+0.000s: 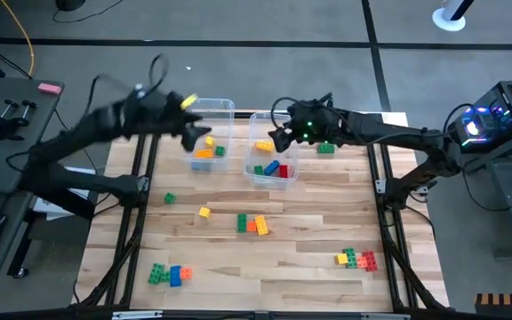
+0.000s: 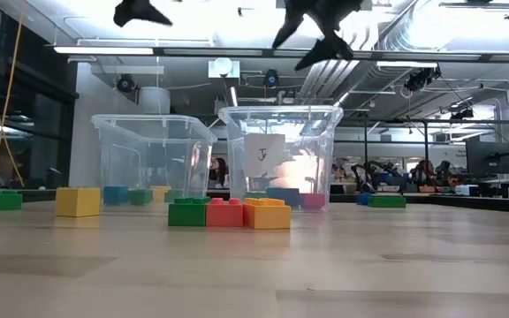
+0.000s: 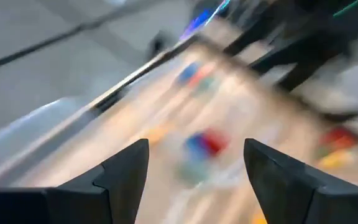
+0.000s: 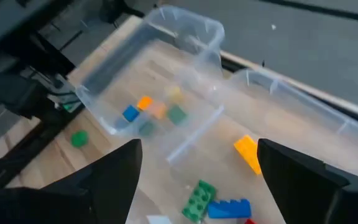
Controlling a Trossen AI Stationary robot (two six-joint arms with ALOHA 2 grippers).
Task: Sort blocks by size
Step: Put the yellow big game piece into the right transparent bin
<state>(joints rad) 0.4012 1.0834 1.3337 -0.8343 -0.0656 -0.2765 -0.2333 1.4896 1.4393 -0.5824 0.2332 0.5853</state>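
We see the wooden counter (image 1: 309,222) carrying two clear bins: the left bin (image 1: 210,133) and the right bin (image 1: 272,147), side by side at its far edge. The blocks are studded bricks in red, orange, yellow, green and blue. Some lie inside both bins; joined rows lie on the open counter, among them a green-red-orange row (image 2: 230,213) at centre, a green-blue row (image 1: 169,274) and a yellow-green-red cluster (image 1: 356,260). Single cubes, a green cube (image 1: 169,198) and a yellow cube (image 1: 204,212), lie near the left bin. The left gripper (image 1: 194,135) hovers over the left bin, jaws wide and empty. The right gripper (image 1: 276,140) hovers over the right bin, jaws wide; an orange block (image 4: 247,152) lies beneath them.
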